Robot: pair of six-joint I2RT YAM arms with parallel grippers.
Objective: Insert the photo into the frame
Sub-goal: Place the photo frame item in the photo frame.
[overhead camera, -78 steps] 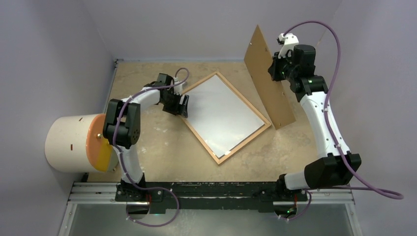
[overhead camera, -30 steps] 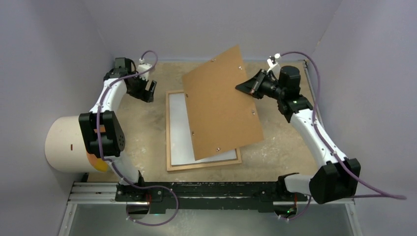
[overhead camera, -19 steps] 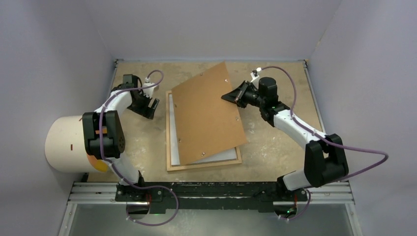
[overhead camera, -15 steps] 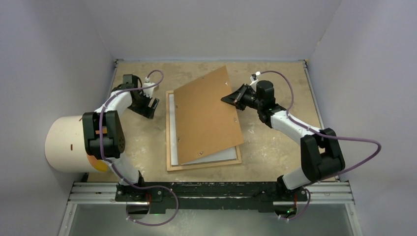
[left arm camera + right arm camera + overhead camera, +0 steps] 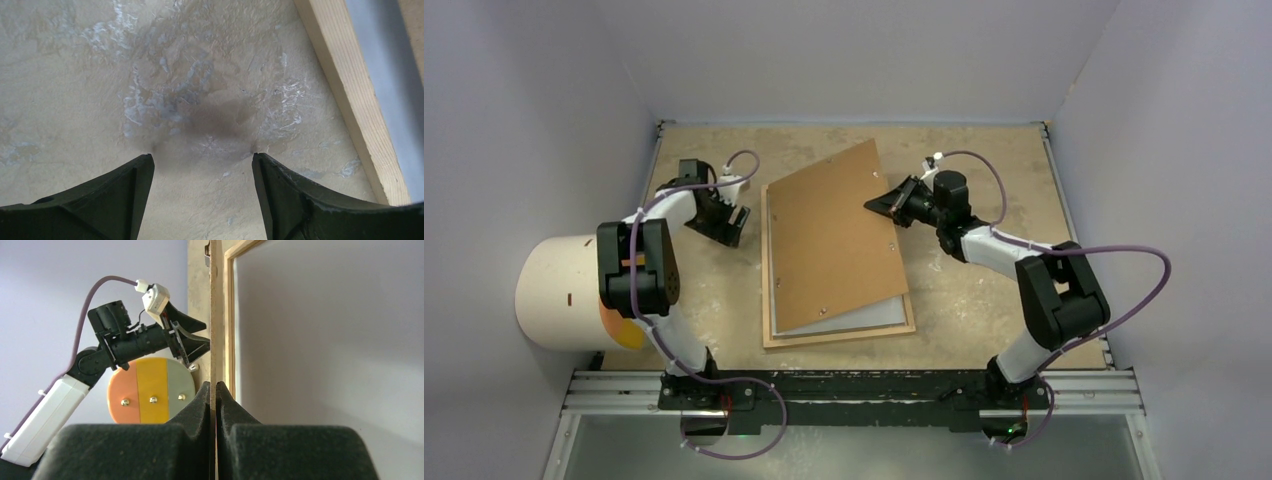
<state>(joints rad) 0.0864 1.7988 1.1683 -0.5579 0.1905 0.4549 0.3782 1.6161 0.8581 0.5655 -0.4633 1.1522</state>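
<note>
The light-wood frame (image 5: 768, 335) lies flat mid-table. Inside it the photo (image 5: 869, 317) shows its white back as strips along the near and left sides. A brown backing board (image 5: 829, 240) slants over both, its near-left edge low and its far-right edge raised. My right gripper (image 5: 877, 205) is shut on that raised edge. In the right wrist view the board's thin edge (image 5: 214, 315) runs between the fingers of the right gripper (image 5: 216, 386), beside the frame moulding (image 5: 229, 315). My left gripper (image 5: 731, 230) hovers open just left of the frame (image 5: 345, 95), with only table between the fingers of the left gripper (image 5: 202, 159).
A white cylinder (image 5: 559, 290) with an orange, yellow and grey end disc (image 5: 150, 390) stands off the table's left edge beside the left arm. Pale purple walls close in the back and both sides. A metal rail (image 5: 854, 390) runs along the near edge.
The right arm has folded in and lowered the backing board much closer to the frame. The left gripper has shifted left, away from the frame's left side, its jaws slightly wider.
</note>
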